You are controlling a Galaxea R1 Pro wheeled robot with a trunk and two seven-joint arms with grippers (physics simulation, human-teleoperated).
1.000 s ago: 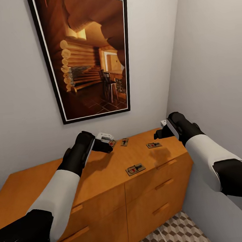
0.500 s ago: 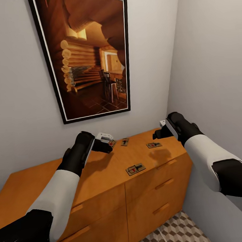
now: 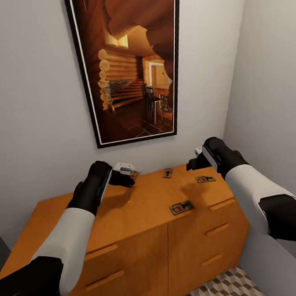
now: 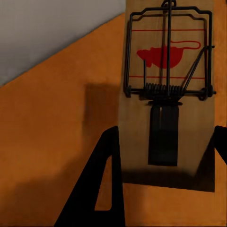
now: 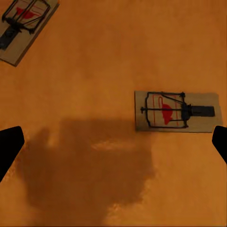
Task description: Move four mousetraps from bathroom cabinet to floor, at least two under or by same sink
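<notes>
Overhead, 3 mousetraps [image 3: 181,207] on cabinet [image 3: 139,210], left wrist, 1 between tool [image 4: 163,146] fingers.

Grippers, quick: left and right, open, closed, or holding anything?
Left gripper: closed on a tan wooden mousetrap, holding it above the orange-brown cabinet.
Right gripper: open, empty, above another mousetrap.

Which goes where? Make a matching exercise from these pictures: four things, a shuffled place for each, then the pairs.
Things
1. framed picture
2. left pincer
3. tiled floor
4. front mousetrap

Places
a. at the foot of the cabinet
b. near the front edge of the cabinet top
c. on the wall above the cabinet
d. closed on a mousetrap above the cabinet top, close to the wall

Pairs: 1-c, 2-d, 3-a, 4-b
</notes>
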